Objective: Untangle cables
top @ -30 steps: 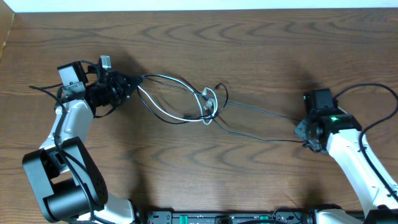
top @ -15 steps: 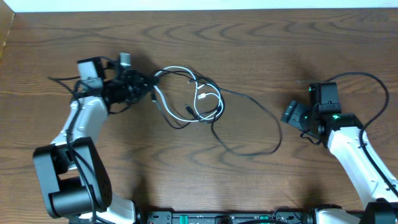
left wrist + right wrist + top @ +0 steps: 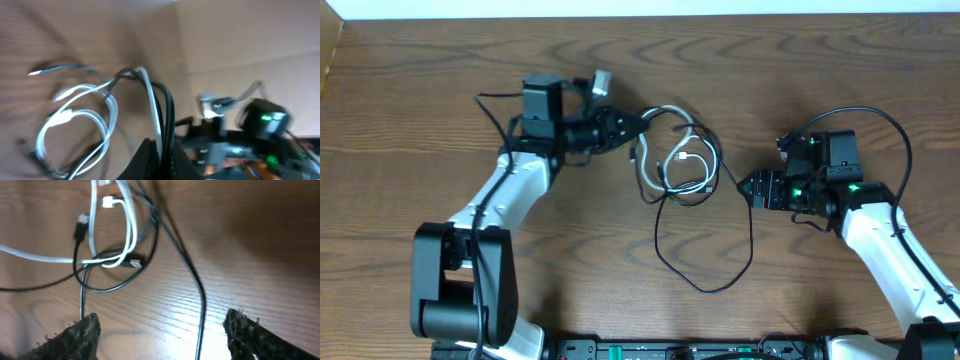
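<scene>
The white cable [image 3: 682,157] lies coiled at the table's centre, twined with the black cable [image 3: 751,240], whose slack loop trails toward the front edge. My left gripper [image 3: 632,125] is shut on both cables where they leave the coil's upper left. In the left wrist view the black and white strands [image 3: 159,115] run down between the fingers [image 3: 145,160]. My right gripper [image 3: 748,188] stands open just right of the coil. In the right wrist view the black cable [image 3: 200,310] crosses the gap between its fingertips [image 3: 80,332] untouched, with the white loops [image 3: 127,235] beyond.
The table is bare brown wood [image 3: 820,60]. A pale wall edge [image 3: 640,8] runs along the far side. Thicker black arm cables arc over my right arm [image 3: 895,130] and behind my left arm [image 3: 495,100].
My right gripper opened and released the black cable, which fell slack into a loop. The left arm carried the bundle rightward, and the right gripper moved left toward it.
</scene>
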